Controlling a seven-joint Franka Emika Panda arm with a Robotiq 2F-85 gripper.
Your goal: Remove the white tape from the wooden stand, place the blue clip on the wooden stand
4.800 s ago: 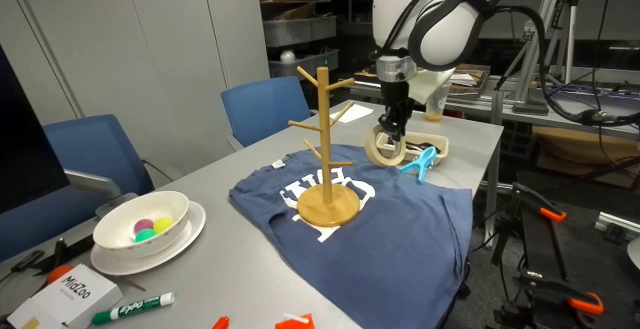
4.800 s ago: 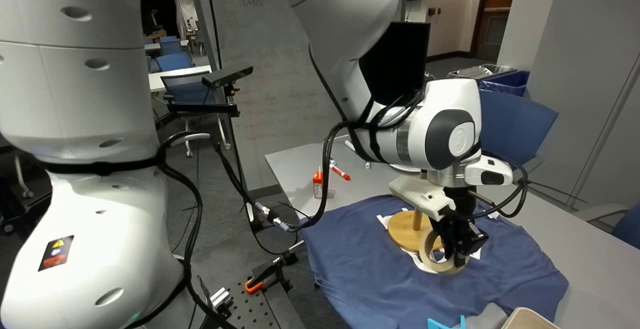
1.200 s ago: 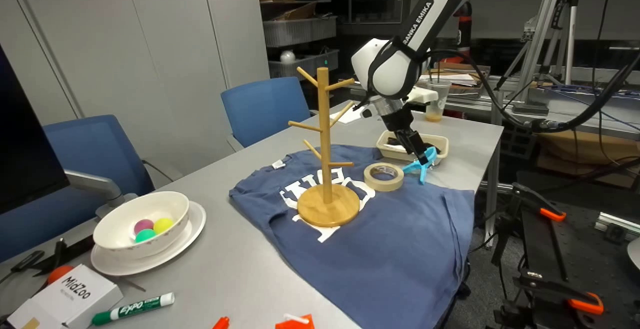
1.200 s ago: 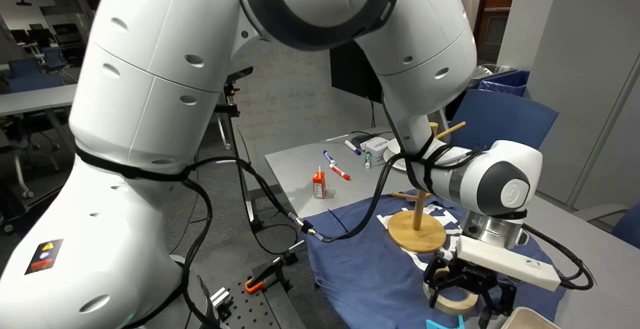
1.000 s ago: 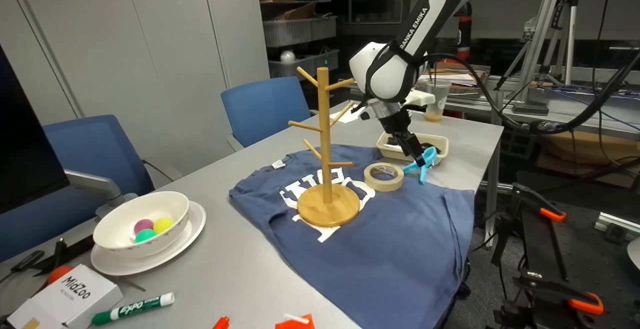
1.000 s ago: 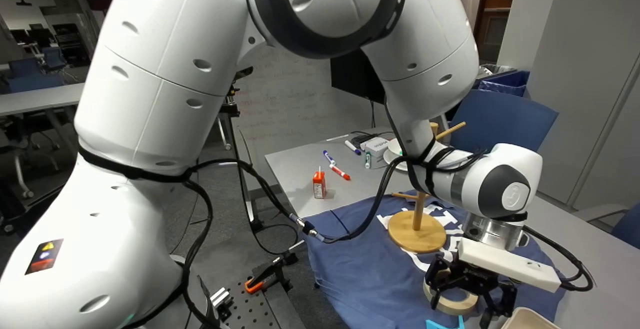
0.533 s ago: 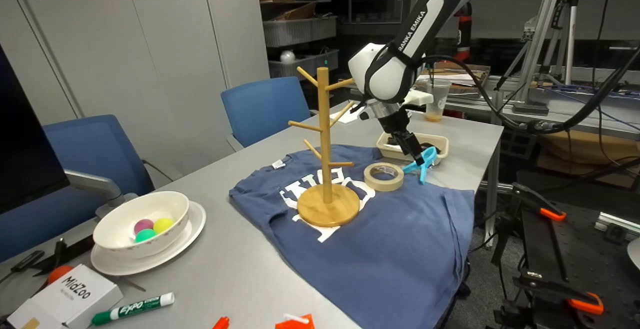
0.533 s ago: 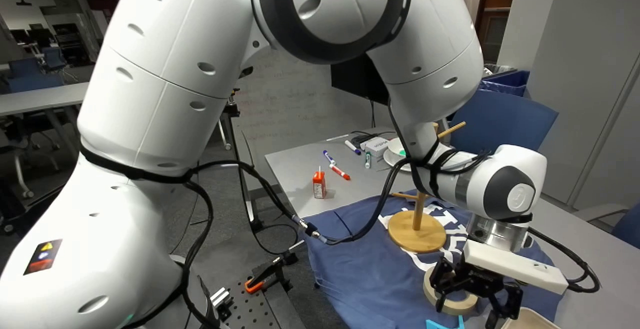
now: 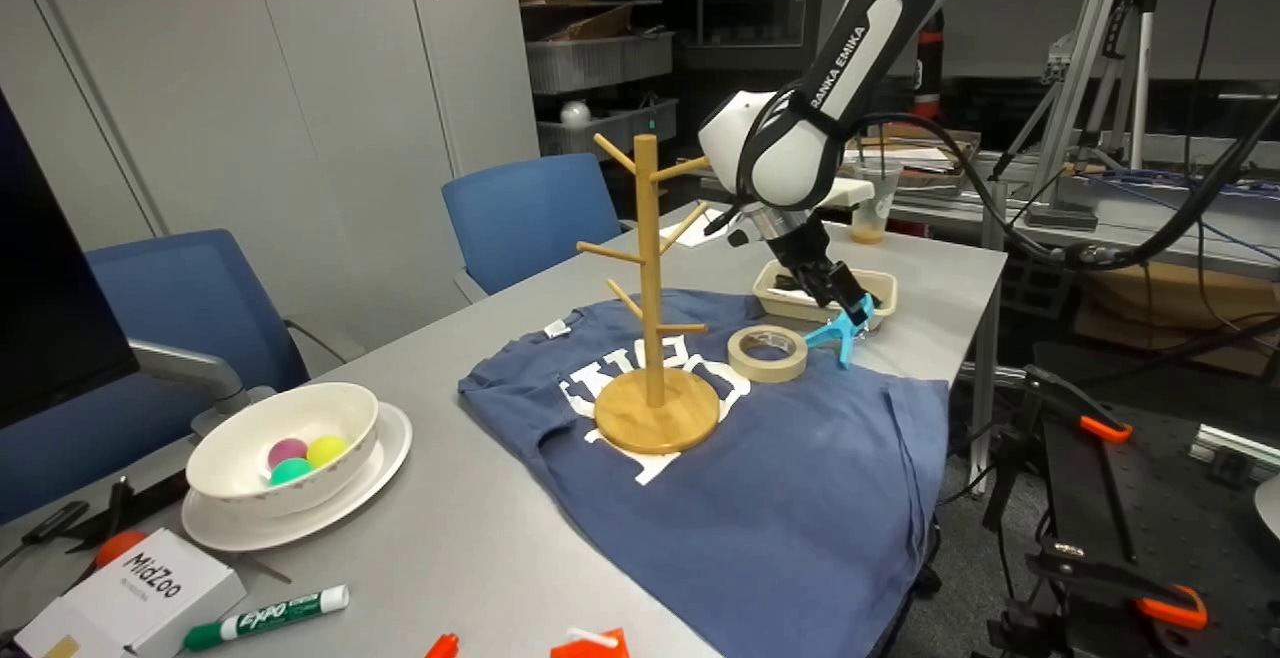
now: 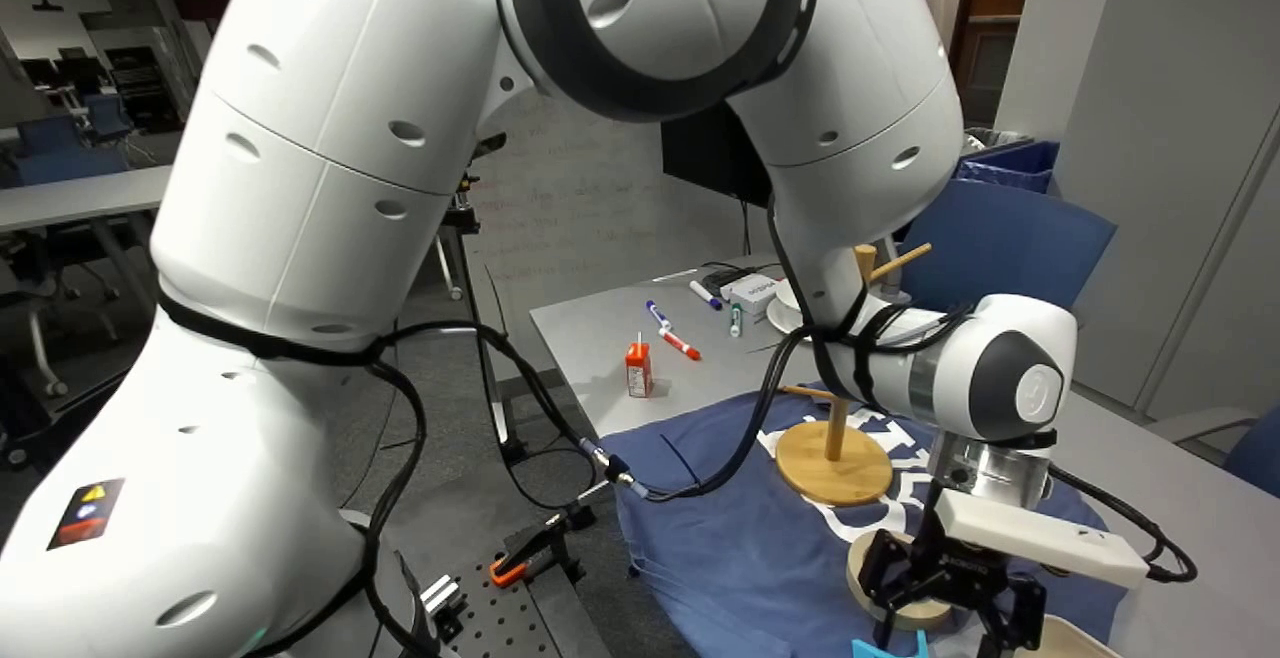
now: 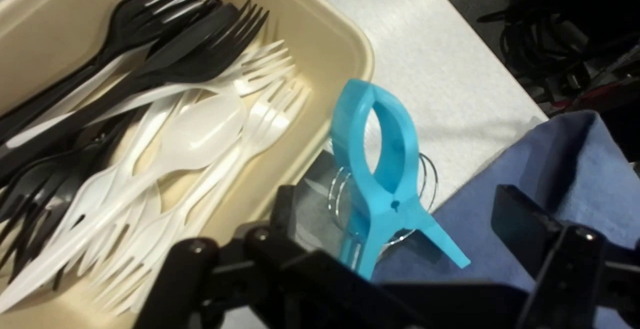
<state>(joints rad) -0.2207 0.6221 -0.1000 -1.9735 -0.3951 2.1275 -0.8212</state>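
Hovering at the blue clip (image 11: 385, 211): your gripper (image 11: 397, 209), jaws parted; white tape (image 9: 765, 371), flat on the shirt (image 9: 790, 498), near the wooden stand (image 9: 652, 338).

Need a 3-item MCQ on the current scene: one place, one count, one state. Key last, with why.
1. Where is the white tape relative to the wooden stand?
A. hung on a peg
B. beside it
C. underneath it

2. How many coloured balls show in the bowl?
A. one
B. six
C. three

3. The fingers at the blue clip are:
A. spread apart
B. closed on it
C. touching each other

1 B: both exterior views show it lying on the blue shirt, off the stand.
2 C: one purple, one yellow, one green.
3 A: the wrist view shows a gap, with the clip seen between them.
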